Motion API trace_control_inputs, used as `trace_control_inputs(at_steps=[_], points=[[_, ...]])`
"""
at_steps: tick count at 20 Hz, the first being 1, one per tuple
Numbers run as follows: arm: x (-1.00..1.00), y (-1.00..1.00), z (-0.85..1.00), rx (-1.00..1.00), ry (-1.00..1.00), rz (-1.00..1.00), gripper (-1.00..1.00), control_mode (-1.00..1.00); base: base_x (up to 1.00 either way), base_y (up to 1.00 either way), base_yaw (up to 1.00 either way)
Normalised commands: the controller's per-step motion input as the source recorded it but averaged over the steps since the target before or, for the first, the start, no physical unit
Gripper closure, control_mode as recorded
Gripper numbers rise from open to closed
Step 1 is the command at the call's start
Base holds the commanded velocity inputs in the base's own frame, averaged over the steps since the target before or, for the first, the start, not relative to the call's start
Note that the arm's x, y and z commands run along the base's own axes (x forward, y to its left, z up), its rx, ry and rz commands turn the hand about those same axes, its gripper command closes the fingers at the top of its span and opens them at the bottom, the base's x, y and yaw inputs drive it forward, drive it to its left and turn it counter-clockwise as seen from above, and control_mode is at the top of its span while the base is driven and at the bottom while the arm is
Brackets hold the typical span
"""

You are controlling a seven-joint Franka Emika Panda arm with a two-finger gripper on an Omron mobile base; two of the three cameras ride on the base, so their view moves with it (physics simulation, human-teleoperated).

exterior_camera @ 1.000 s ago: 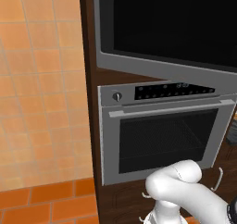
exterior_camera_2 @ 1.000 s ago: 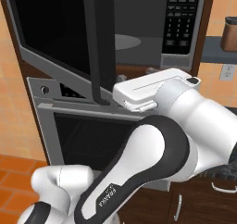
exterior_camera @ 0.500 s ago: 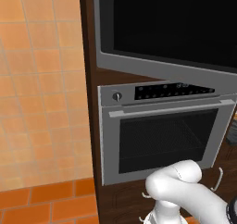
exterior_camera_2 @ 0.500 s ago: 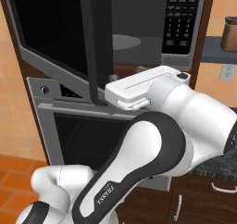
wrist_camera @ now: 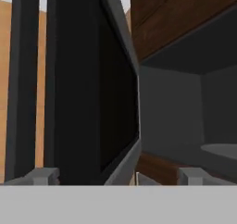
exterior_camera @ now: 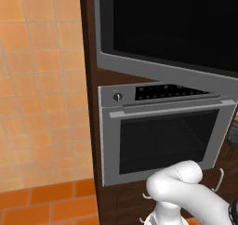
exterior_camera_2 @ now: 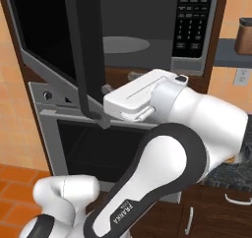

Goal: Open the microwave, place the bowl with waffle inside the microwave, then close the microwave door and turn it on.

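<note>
You are in the first step: the microwave door [exterior_camera_2: 83,50] stands swung out (cavity and turntable exposed) on the microwave [exterior_camera_2: 147,30]. The claw [exterior_camera_2: 103,118] is spread wide at the door's lower edge, gripping nothing. Next, judge whether to withdraw and fetch the bowl.

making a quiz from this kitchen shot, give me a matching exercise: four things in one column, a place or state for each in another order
Things:
1. microwave door
2. gripper
3. oven
4. keypad

Places or states:
a. on the right of the microwave front
b. swung open, seen at a slant in the right base view
c. jaws wide, at the lower edge of the open door, holding nothing
d. shut, right under the microwave

Pairs: 1-b, 2-c, 3-d, 4-a
</note>
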Motion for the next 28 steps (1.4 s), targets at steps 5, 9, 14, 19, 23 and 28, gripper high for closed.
trace_control_inputs(at_steps=[5,9,14,19,23,28], points=[[0.0,0.71,-0.11,-0.03,0.0,0.36,-1.0,-1.0,0.0,0.0,0.0],[0.0,0.78,-0.06,-0.04,-0.02,0.35,-1.0,-1.0,0.0,0.0,0.0],[-0.3,0.97,-0.04,-0.11,-0.02,0.16,-1.0,-1.0,0.0,0.0,0.0],[-0.15,0.95,0.0,-0.08,0.0,0.0,-1.0,-1.0,0.0,0.0,0.0],[0.0,0.87,0.0,-0.01,0.0,-0.03,-1.0,-1.0,0.0,0.0,0.0],[0.06,0.85,0.0,0.0,0.0,-0.08,-1.0,-1.0,0.0,0.0,0.0]])
